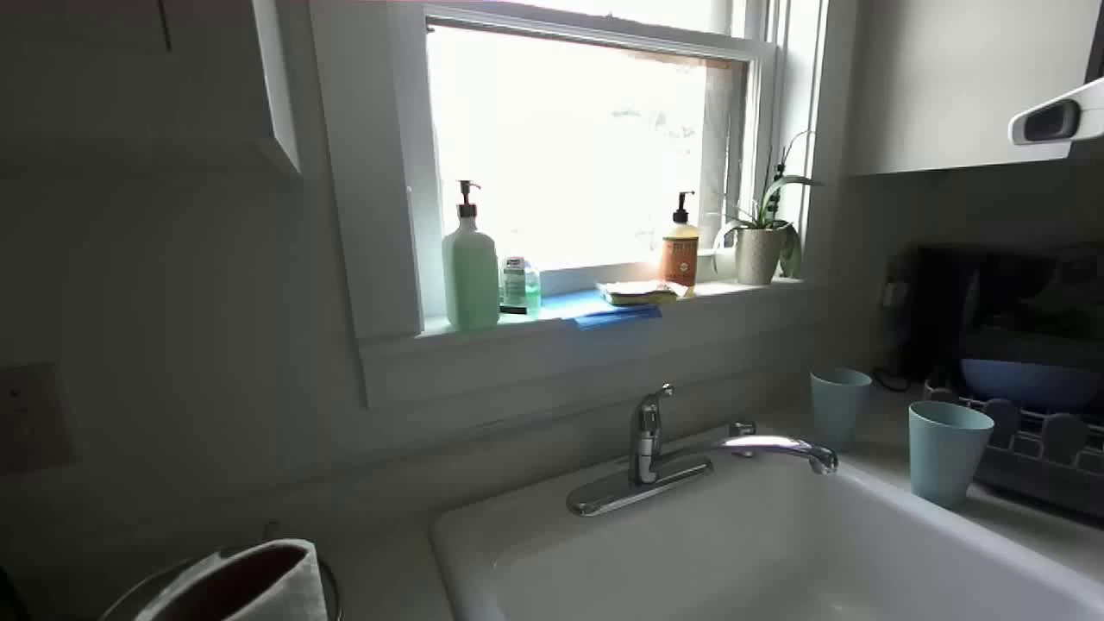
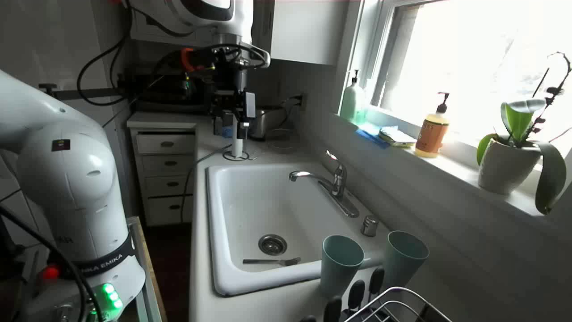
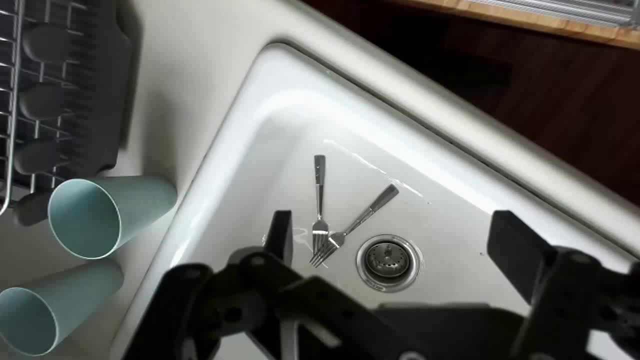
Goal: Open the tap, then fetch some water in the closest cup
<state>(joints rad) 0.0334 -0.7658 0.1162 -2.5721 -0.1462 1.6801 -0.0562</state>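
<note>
The chrome tap (image 1: 645,444) stands at the sink's window side with its lever upright; it also shows in an exterior view (image 2: 339,179). No water stream shows at its spout. The cup, a pale blue-green tapered tumbler (image 1: 947,453), stands upright on the counter beside the sink; it also shows in an exterior view (image 2: 340,266) and the wrist view (image 3: 145,200). My gripper (image 2: 231,127) hangs above the sink's drain area, well apart from tap and cup. In the wrist view my gripper (image 3: 397,240) has its fingers wide apart and nothing between them.
A second tumbler (image 2: 404,257) stands beside the cup, nearer the wall. A dish rack (image 3: 65,90) adjoins both. Forks (image 3: 357,222) lie in the white sink (image 2: 250,201) near the drain. Soap bottles (image 2: 432,134) and a potted plant (image 2: 507,163) stand on the sill.
</note>
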